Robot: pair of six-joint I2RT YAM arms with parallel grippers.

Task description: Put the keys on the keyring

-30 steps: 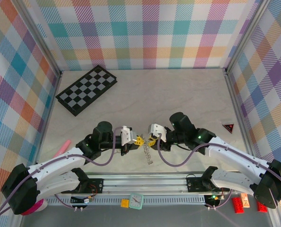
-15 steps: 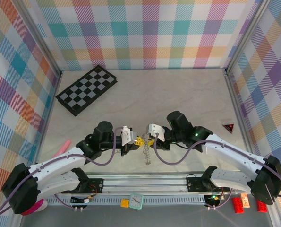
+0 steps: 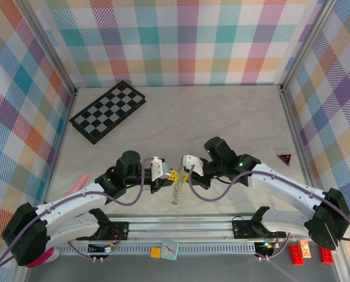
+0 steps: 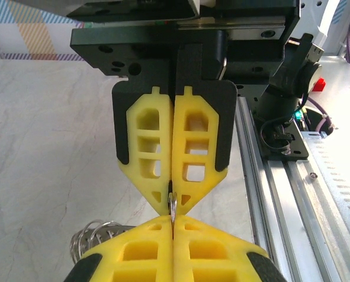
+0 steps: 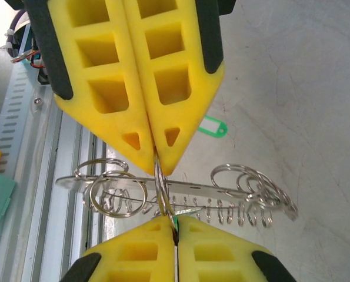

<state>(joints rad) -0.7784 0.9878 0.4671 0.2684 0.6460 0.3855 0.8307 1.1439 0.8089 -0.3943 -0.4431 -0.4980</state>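
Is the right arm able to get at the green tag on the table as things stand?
Probably not yet: the green tag lies bare on the table nearby, but the right tool is shut on the keyring, which the left tool also pinches.

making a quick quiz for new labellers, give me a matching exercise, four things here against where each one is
Things:
1. chessboard
2. keyring
3. red triangle
4. green tag

Places:
a. on the table by the right wall
b. hanging at the near middle of the table
c. flat at the far left of the table
d. lying on the table apart from the metal rings, seen from the right wrist

Pairs: 1-c, 2-b, 3-a, 4-d
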